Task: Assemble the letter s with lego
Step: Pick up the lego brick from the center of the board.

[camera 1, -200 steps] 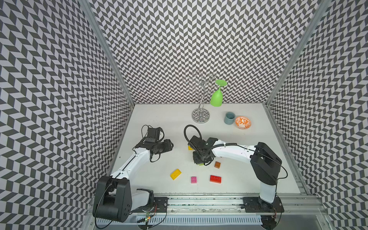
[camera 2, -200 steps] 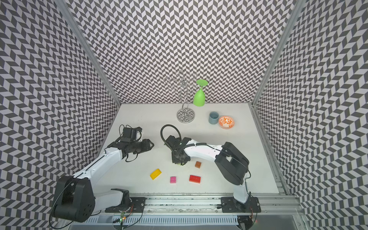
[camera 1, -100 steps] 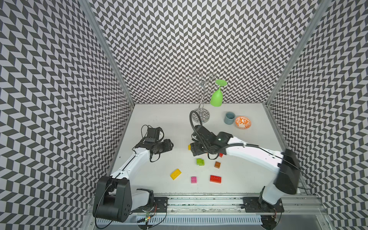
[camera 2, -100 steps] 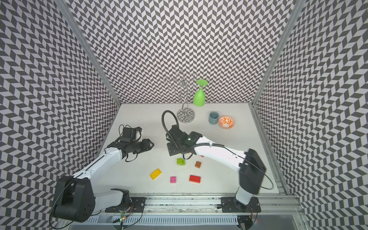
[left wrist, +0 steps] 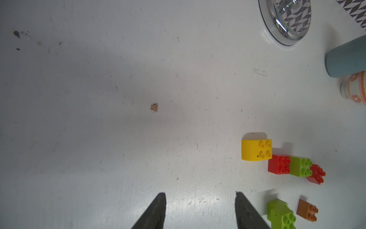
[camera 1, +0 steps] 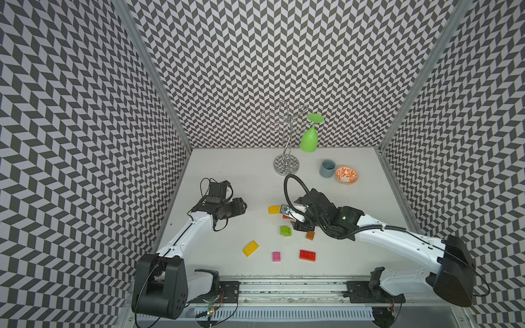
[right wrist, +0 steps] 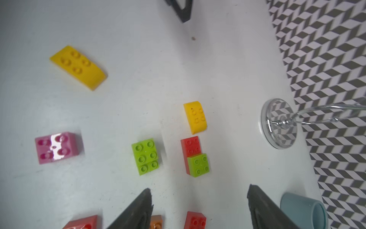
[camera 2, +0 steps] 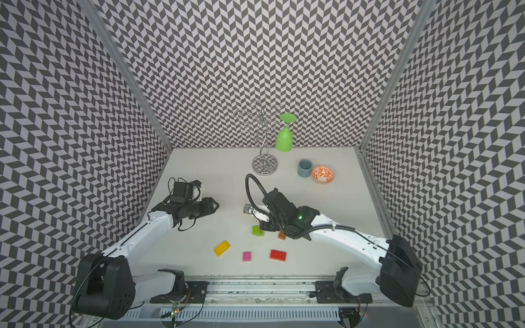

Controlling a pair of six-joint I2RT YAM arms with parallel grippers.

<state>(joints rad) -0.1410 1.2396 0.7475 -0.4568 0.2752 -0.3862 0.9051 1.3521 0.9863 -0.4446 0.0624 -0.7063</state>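
Behind the lego point(camera 1: 285, 230) scattered mid-counter point(camera 1: 241, 170) stood a wire rack point(camera 1: 286, 164), grey cup point(camera 1: 327, 168) and orange bowl point(camera 1: 346, 174), well apart from it. Right hand point(right wrist: 199, 188) hung released over the lego; left hand point(left wrist: 199, 193) released, empty, off aside.

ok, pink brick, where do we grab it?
Pinch the pink brick across two opposite flat side walls, straight down from above. It lies flat, studs up, apart from the yellow brick and the red brick either side, leaving its walls free.
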